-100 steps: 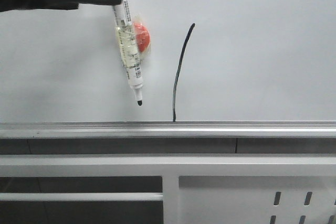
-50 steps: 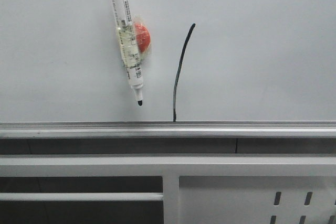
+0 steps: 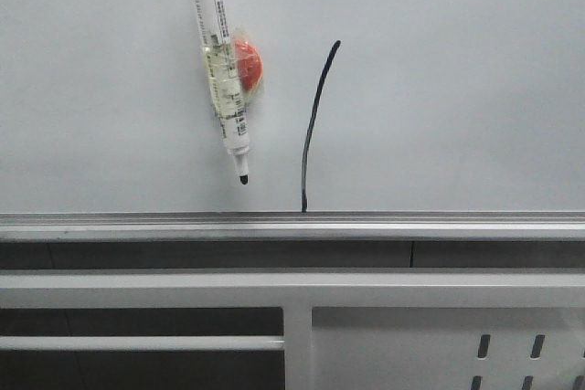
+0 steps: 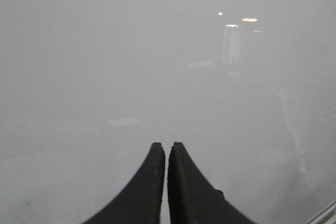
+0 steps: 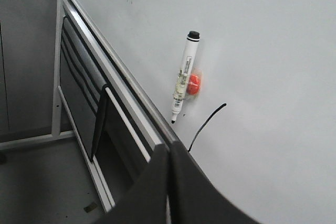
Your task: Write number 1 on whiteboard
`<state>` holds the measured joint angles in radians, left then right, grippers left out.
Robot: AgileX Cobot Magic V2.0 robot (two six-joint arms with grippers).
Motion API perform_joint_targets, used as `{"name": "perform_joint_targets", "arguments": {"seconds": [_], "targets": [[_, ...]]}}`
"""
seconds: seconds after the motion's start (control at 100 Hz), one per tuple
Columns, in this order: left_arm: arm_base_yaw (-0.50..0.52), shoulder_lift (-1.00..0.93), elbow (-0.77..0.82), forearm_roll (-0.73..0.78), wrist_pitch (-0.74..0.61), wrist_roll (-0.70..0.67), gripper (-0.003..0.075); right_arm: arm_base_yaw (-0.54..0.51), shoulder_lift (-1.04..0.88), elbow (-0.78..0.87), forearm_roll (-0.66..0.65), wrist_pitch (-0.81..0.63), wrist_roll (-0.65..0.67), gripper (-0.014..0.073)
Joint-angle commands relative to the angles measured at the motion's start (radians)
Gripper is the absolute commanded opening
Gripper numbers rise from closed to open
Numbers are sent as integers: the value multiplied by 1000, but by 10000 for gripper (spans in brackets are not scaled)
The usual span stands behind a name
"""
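stroke done | number 1 (image 3: pixel 313 125) on whiteboard (image 3: pixel 457 89), just right of marker (image 3: pixel 220 70) parked by red magnet (image 3: pixel 247 65), foot at rail (image 3: pixel 292 223) | left gripper (image 4: pixel 166 148) pinched empty, right gripper (image 5: pixel 169 150) pinched empty | step: writing looks finished | next: arms stay clear, nothing to grasp
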<state>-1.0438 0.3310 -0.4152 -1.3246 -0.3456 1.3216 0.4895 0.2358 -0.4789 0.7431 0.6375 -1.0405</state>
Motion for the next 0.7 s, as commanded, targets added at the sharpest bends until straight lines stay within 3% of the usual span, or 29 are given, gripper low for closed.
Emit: {"name": "perform_joint_targets", "arguments": {"seconds": [0.0, 0.52, 0.69], "targets": [[-7, 9, -26, 8, -4, 4, -20, -2, 10, -24, 20, -50, -3, -69], [-7, 9, -23, 3, -20, 4, -20, -2, 10, -24, 20, -50, -3, -69], [17, 9, -7, 18, -193, 35, -20, -2, 10, -24, 20, -50, -3, -69]]}}
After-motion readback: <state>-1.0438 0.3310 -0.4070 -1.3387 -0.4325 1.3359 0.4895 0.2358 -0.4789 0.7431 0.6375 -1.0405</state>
